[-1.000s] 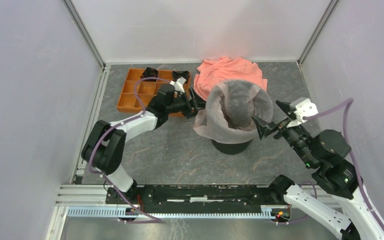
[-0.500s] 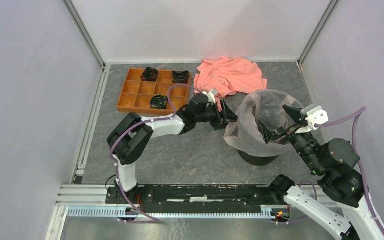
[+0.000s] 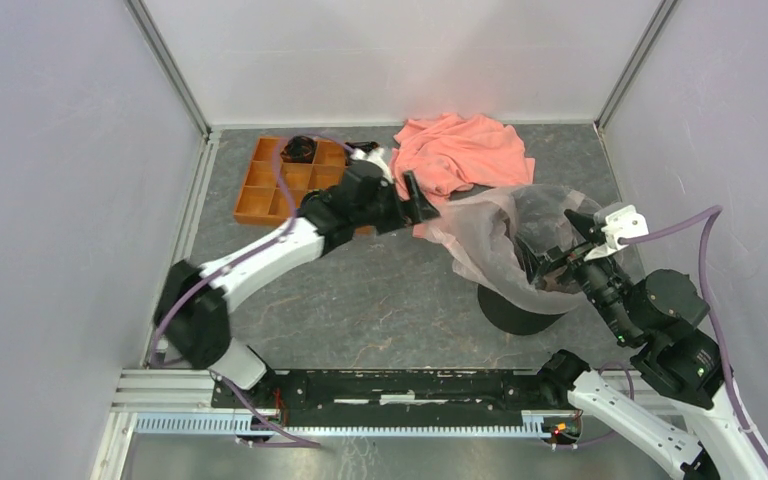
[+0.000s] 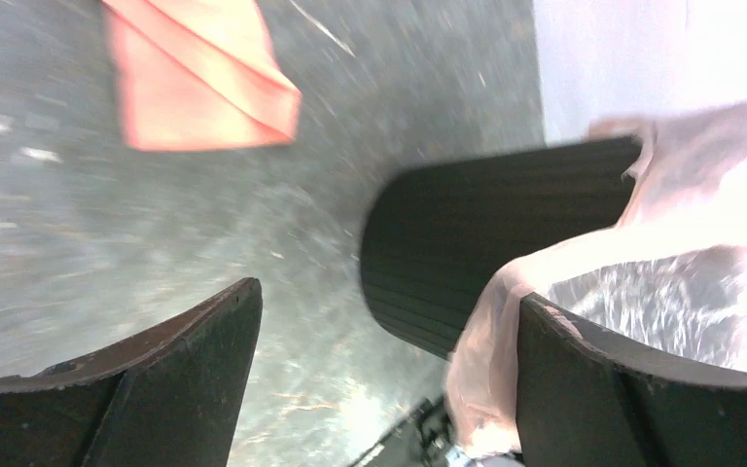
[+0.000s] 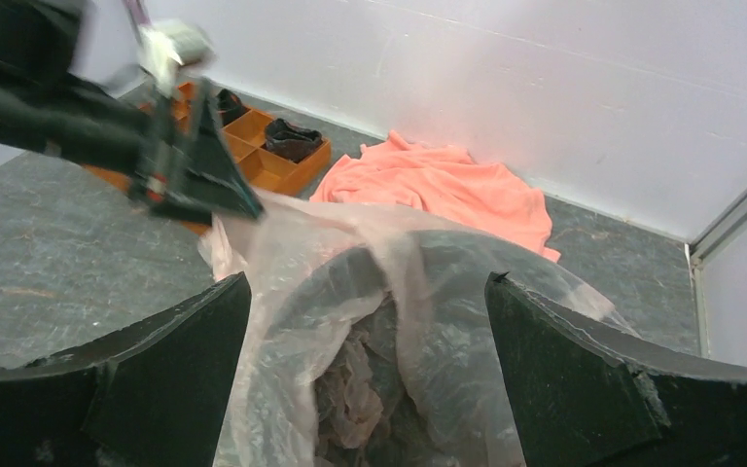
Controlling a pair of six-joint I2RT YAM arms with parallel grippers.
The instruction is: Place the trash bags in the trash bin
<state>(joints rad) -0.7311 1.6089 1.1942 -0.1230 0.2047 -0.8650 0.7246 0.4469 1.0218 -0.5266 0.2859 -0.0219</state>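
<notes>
The black trash bin [image 3: 508, 312] stands at the right of the table, upright. The pale pink translucent trash bag [image 3: 490, 235] lines it and hangs over its rim, one edge stretched left toward my left gripper [image 3: 418, 205]. In the left wrist view the left gripper [image 4: 389, 297] is open; the bag's film [image 4: 681, 224] lies draped over one finger [image 4: 642, 389], beside the bin's ribbed wall [image 4: 467, 243]. My right gripper [image 3: 552, 248] is open at the bin's right rim. In the right wrist view it [image 5: 368, 282] stands wide open over the bag-lined opening [image 5: 350, 292].
A salmon-orange cloth [image 3: 460, 150] lies at the back, just behind the bin, also in the right wrist view [image 5: 438, 185]. An orange compartment tray [image 3: 270, 190] with black items [image 3: 300, 148] sits back left. White walls enclose the table on three sides.
The bin with the bag slid from the middle to the right. My left gripper then pulled back left and up, and the bag's edge now stretches out after it.
</notes>
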